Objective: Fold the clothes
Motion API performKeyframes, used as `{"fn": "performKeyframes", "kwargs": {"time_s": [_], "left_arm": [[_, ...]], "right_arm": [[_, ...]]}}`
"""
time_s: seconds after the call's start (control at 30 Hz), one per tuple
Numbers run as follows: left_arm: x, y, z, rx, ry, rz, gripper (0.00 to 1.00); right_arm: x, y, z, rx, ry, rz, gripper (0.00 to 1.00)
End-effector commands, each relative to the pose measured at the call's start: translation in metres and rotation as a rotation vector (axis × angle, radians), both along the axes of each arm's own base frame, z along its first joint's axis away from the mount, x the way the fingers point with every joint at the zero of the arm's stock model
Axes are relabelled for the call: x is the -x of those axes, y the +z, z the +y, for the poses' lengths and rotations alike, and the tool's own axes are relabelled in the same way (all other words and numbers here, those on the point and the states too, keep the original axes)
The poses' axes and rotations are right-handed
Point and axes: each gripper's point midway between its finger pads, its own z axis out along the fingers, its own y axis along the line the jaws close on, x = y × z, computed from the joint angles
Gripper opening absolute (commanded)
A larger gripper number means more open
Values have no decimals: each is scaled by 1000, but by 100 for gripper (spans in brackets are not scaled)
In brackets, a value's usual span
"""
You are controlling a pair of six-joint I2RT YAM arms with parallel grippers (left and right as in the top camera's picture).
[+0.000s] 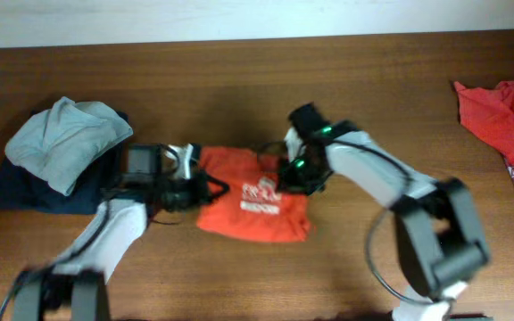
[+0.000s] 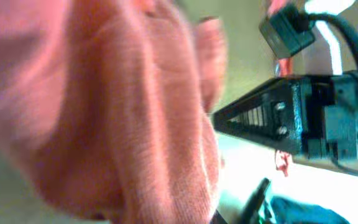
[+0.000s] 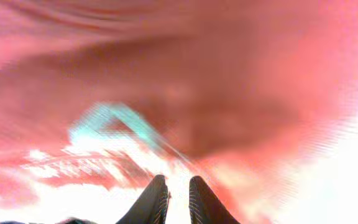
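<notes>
Cloth is seen at the middle of the brown wooden table [image 1: 239, 80]: an orange-red cotton T-shirt [image 1: 252, 207] with white print, folded into a compact rectangle. Its left edge is met by the left gripper [image 1: 211, 189]. That gripper stands nearly closed, and its wrist view is filled with blurred red fabric. The right gripper [image 1: 291, 178] is set at the upper right corner, its fingers [image 3: 155, 199] drawn narrow, almost together. A heap of grey and navy cloth [image 1: 61, 147] lies just beside the left arm. A second red T-shirt [image 1: 507, 125] is spread at the right edge, well apart. Bare wood is left behind and in front of the fold.
</notes>
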Motion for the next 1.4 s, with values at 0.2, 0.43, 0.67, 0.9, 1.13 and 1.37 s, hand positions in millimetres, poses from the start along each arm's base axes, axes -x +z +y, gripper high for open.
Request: {"fn": "performKeyframes", "kwargs": {"time_s": [0.2, 0.43, 0.67, 0.9, 1.13, 1.37], "left_arm": [[-53, 76, 59, -104, 124, -352, 1], [-104, 140, 138, -291, 316, -575, 1], [-148, 202, 208, -350, 456, -733, 0], [-193, 197, 254, -322, 473, -729, 0], [-220, 237, 291, -286, 449, -840, 0], [-222, 263, 305, -320, 475, -893, 0]], "right_arm": [[-29, 66, -41, 1, -103, -216, 19], [-26, 65, -41, 5, -100, -206, 19], [-20, 63, -43, 15, -99, -178, 18], [-16, 61, -44, 21, -98, -162, 18], [-14, 60, -46, 33, -99, -151, 18], [-14, 60, -46, 33, -100, -150, 18]]}}
